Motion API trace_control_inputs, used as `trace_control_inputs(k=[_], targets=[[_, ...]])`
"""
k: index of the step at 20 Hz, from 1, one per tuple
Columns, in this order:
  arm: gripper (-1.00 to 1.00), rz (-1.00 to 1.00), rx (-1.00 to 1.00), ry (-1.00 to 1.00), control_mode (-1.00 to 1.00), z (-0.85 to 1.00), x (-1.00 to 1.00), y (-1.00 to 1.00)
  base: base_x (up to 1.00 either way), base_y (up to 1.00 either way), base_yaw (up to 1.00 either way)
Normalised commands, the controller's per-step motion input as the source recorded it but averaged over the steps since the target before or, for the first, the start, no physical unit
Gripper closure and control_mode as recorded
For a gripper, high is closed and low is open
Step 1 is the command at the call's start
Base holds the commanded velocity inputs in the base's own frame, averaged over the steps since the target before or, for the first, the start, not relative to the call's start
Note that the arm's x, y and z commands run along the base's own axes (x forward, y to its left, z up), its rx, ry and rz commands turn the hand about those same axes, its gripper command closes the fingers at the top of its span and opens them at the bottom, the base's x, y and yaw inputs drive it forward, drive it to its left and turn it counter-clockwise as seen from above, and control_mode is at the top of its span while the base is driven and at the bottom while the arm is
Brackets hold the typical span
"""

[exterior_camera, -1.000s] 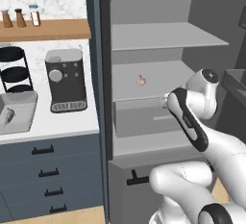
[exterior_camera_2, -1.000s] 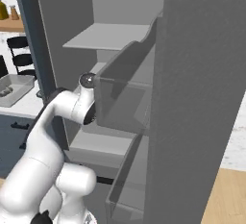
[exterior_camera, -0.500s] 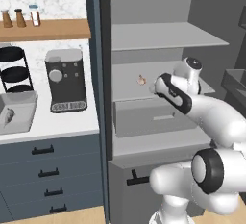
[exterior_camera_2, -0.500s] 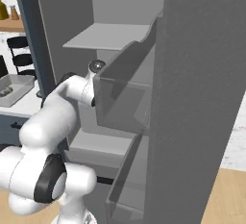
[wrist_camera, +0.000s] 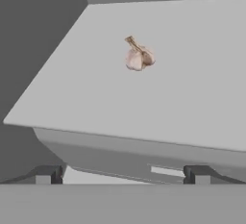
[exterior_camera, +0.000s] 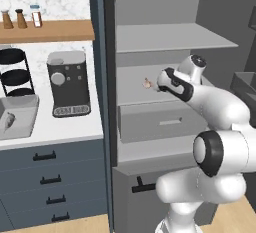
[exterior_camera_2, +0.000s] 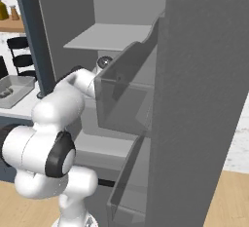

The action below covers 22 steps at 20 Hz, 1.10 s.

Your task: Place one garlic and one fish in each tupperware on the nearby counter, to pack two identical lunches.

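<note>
One garlic [exterior_camera: 146,83] lies on the middle shelf of the open fridge; in the hand view the garlic [wrist_camera: 138,57] sits alone on the grey shelf, ahead of the fingers. My gripper [exterior_camera: 160,82] hovers just right of it at shelf height, open, with nothing between the fingertips [wrist_camera: 48,174]. On the white counter [exterior_camera: 60,132] at the far left stands a light-grey tupperware [exterior_camera: 27,108], also seen as the tupperware [exterior_camera_2: 22,81] in the right base view. A small greyish thing that looks like a fish [exterior_camera: 8,121] lies inside it.
A black coffee machine [exterior_camera: 68,89] and a black three-tier rack [exterior_camera: 13,72] stand on the counter. Above them is a wooden shelf [exterior_camera: 55,30] with bottles. A grey fridge drawer [exterior_camera: 161,122] sits under the garlic's shelf. The open fridge door [exterior_camera_2: 194,99] stands on the right.
My arm has swung up and to the left, bringing the hand from in front of the drawer to the garlic's shelf. The gripper stayed open.
</note>
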Motion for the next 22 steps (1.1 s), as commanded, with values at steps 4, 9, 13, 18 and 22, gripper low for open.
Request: trace_control_inputs(k=[4,9,13,18,22], targets=[[-1.00,0.04,-0.04,-0.05,-1.00,-0.15,0.65,0.00,0.00,0.00,0.00],[-1.00,0.06,0.02,-0.01,-1.00,-0.04,0.59,0.00,0.00,0.00,0.00],[-1.00,0.08,0.04,0.07,-1.00,0.00,0.48,0.00,0.00,0.00,0.00],[-1.00,0.02,-0.03,0.05,-1.00,-0.14,0.72,0.00,0.00,0.00,0.00],[-1.00,0.00,-0.02,0.04,-1.00,-0.18,0.62,0.00,0.00,0.00,0.00]])
